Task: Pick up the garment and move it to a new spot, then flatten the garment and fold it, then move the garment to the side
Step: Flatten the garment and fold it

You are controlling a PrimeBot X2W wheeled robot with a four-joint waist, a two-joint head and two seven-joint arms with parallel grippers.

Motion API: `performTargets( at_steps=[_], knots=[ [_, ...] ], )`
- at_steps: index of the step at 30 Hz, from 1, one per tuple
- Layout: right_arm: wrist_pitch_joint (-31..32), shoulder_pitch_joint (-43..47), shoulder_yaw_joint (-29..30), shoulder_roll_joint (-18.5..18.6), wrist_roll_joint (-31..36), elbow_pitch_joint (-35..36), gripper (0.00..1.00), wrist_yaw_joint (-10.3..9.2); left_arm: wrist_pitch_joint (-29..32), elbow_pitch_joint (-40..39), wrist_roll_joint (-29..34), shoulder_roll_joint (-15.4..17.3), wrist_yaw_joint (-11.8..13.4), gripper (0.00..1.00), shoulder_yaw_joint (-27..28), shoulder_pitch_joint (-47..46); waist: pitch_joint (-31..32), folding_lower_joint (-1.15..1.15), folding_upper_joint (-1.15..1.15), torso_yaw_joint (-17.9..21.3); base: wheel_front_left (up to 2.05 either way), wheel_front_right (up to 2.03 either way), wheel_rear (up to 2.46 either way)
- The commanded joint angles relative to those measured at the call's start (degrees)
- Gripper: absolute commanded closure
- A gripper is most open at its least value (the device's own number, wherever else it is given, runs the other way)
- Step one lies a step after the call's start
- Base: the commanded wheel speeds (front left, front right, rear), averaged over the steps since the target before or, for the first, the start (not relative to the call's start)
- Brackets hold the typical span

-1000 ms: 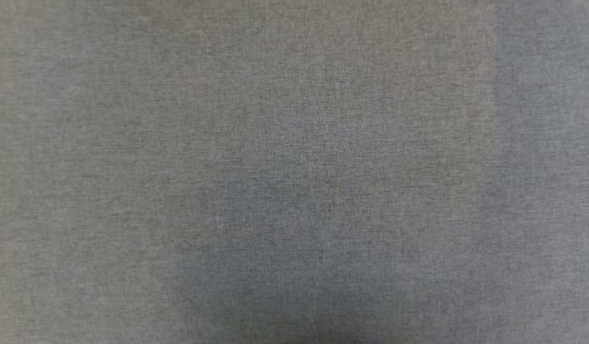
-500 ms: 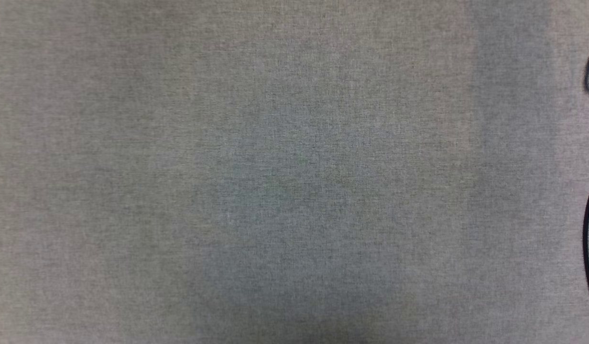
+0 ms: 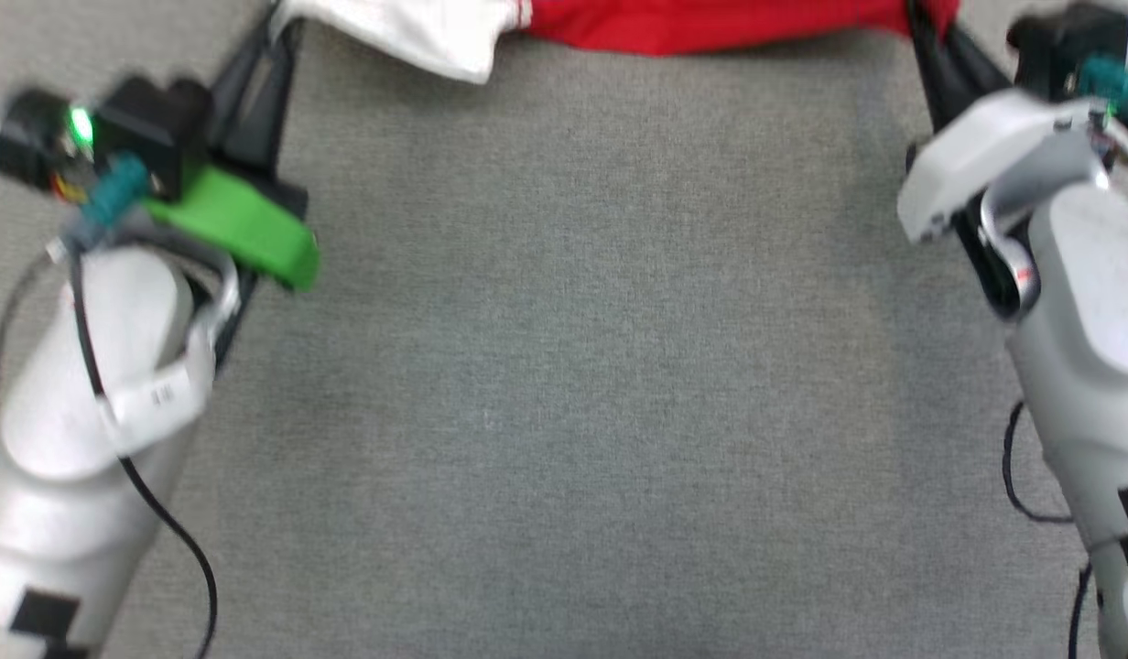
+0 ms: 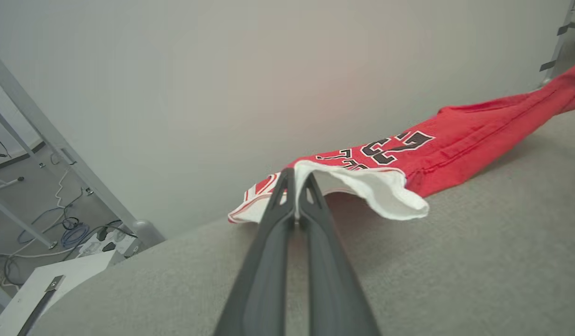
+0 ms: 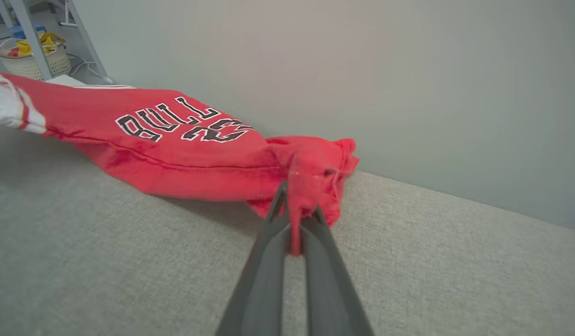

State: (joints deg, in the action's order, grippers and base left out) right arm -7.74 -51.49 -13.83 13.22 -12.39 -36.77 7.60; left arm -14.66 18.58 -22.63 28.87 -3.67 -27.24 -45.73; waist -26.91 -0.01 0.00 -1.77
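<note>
The garment (image 3: 710, 23), red with a white panel and black lettering, hangs stretched along the far edge of the grey cloth-covered table (image 3: 564, 366). My left gripper (image 3: 276, 18) is shut on its white striped-trim end. The left wrist view shows the left gripper (image 4: 294, 179) pinching the white hem of the garment (image 4: 455, 144). My right gripper (image 3: 916, 14) is shut on the red end. In the right wrist view, the right gripper (image 5: 294, 205) clamps a bunched red corner of the garment (image 5: 175, 149). Most of the cloth hangs above the table between the two grips.
A plain grey wall (image 4: 222, 70) rises just behind the table's far edge. Beyond the left end stand metal frame legs (image 4: 59, 144), floor cables (image 4: 73, 228) and a white board (image 4: 59, 280). A basket (image 5: 31, 58) sits on the floor past the garment's white end.
The head camera has shifted: earlier it showed bare grey table cloth, then a black cable at the right edge; now both arms and the garment's near edge are in the picture.
</note>
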Motion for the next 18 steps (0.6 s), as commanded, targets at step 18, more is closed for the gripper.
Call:
performTargets(
  at_steps=[18],
  knots=[
    [11.10, 28.95, 3.22, 5.19, -13.76, 8.85, 1.00, -0.11, 2.76, -5.26, -5.50, 3.35, 3.89, 1.00, -4.18, 31.59, 18.72, 0.01, 0.00, -3.67, 0.00, 0.00, 0.00]
  ],
)
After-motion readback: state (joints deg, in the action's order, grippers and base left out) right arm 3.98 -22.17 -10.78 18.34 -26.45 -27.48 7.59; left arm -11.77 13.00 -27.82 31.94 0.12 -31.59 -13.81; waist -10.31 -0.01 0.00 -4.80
